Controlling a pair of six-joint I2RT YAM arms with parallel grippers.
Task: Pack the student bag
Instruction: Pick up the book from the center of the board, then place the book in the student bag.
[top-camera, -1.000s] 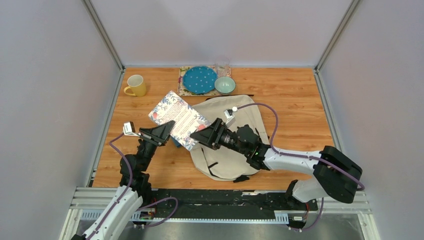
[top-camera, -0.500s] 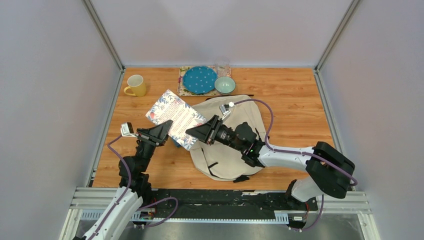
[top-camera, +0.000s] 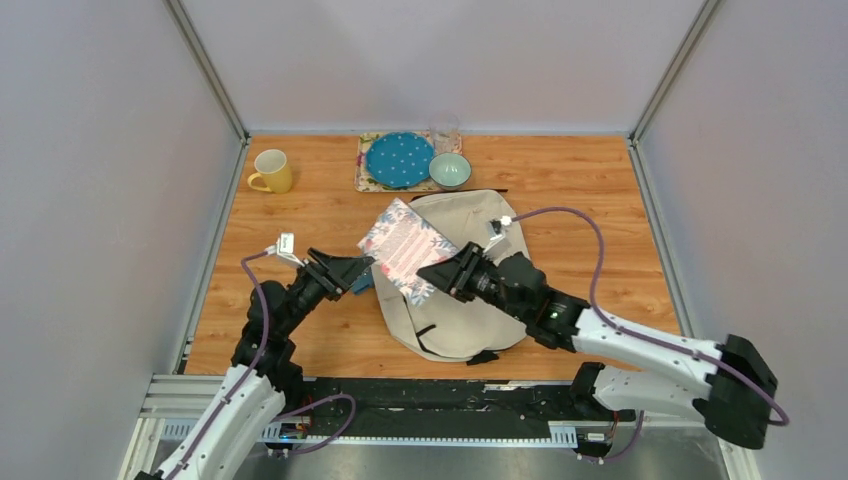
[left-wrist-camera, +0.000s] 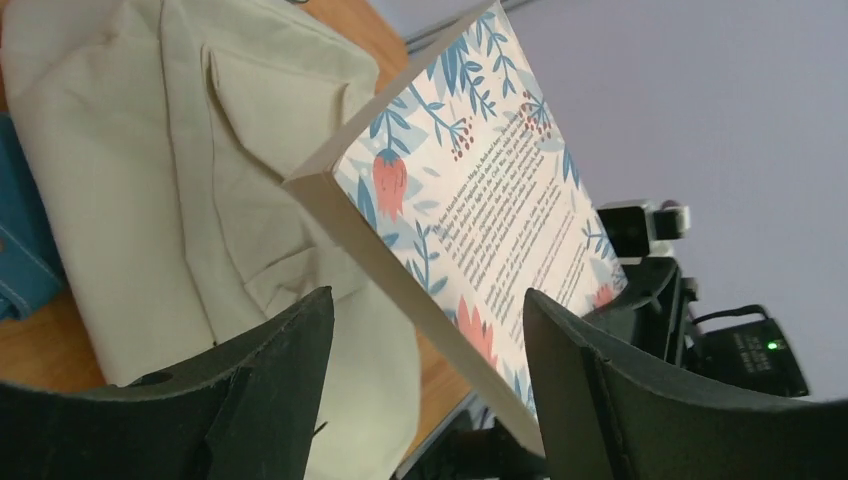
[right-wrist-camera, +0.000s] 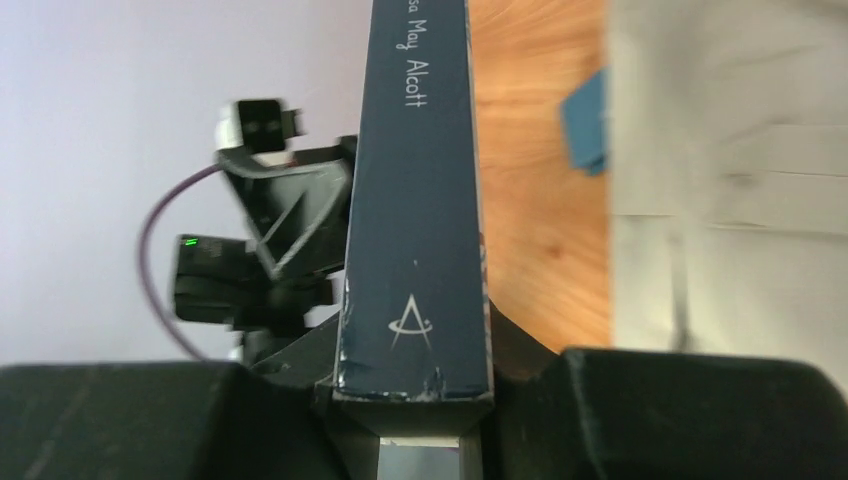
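The cream student bag (top-camera: 462, 300) lies flat mid-table; it also fills the left of the left wrist view (left-wrist-camera: 120, 180). A book with a floral cover (top-camera: 403, 248) is held tilted above the bag's upper left part. My right gripper (top-camera: 432, 272) is shut on the book's lower end; its dark spine (right-wrist-camera: 415, 200) stands clamped between my right gripper's (right-wrist-camera: 415, 390) fingers. My left gripper (top-camera: 358, 268) is open just left of the book. In the left wrist view the book (left-wrist-camera: 480, 200) passes beyond my left gripper's (left-wrist-camera: 428, 300) spread fingers.
A blue flat item (top-camera: 360, 286) lies at the bag's left edge, also in the left wrist view (left-wrist-camera: 20, 250). At the back stand a yellow mug (top-camera: 270, 171), a blue plate (top-camera: 399, 159) on a mat, a green bowl (top-camera: 450, 169) and a glass (top-camera: 444, 131).
The right gripper has carried the book to the right, from left of the bag to over its upper left part. The left gripper has followed to the right and stands apart from the book.
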